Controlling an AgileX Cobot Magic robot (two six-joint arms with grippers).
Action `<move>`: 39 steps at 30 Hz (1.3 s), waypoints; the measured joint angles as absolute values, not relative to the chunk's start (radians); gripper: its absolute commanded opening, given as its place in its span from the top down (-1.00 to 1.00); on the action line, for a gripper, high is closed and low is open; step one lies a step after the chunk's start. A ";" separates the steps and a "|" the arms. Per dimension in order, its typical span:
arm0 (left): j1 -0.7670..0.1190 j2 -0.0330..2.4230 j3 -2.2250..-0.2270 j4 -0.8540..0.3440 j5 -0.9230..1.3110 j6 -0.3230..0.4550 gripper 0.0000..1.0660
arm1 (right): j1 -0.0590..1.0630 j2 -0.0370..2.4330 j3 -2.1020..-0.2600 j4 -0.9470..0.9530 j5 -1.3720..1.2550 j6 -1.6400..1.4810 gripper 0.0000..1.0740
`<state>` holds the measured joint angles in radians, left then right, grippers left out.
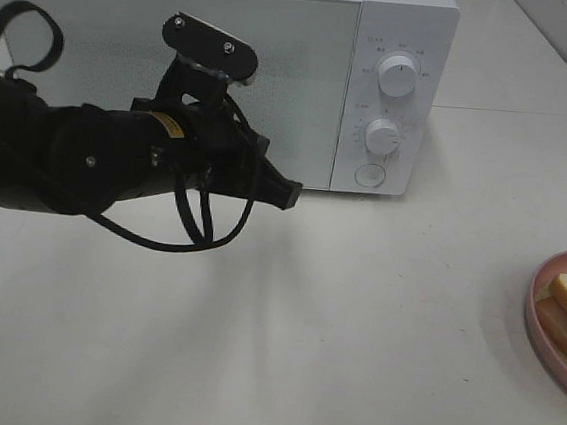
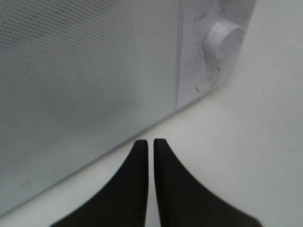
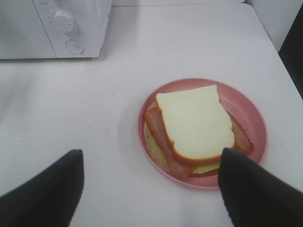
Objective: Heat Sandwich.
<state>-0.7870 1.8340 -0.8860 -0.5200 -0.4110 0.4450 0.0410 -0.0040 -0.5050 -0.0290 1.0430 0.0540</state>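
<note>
sandwich [image 3: 194, 125] on round pink plate [image 3: 246, 106], white bread on top with pink meat and a yellowish layer showing beneath, lying at the right edge of the white table [image 1: 300, 355] and partly cut off in the high view; right gripper [image 3: 151, 189] above it with its two dark fingers spread wide, holding nothing. left gripper [image 2: 150, 156] farther back, fingers pressed together with only a thin slit between them, empty, tips just before the lower right corner of the closed microwave door [image 1: 177, 62]. white microwave [image 1: 402, 23] at the rear, two round knobs and a round button on its right panel.
</note>
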 measured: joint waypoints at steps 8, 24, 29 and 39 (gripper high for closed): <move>-0.787 1.708 -0.884 -0.511 0.012 0.445 -0.86 | 0.041 -0.004 -0.505 -0.029 1.043 0.054 -0.41; -0.506 1.476 -0.883 -0.389 0.712 0.305 -0.86 | 0.041 -0.004 -0.505 -0.029 1.043 0.054 -0.41; -0.313 1.401 -0.883 -0.385 0.847 0.295 -0.86 | 0.041 -0.004 -0.505 -0.029 1.043 0.054 -0.41; -0.035 1.238 -0.882 -0.264 1.012 0.190 -0.86 | 0.041 -0.004 -0.505 -0.029 1.043 0.054 -0.41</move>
<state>-0.0350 1.2380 -0.8820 -0.2640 1.0120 0.1900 0.0410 -0.0040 -0.5050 -0.0290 1.0430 0.0540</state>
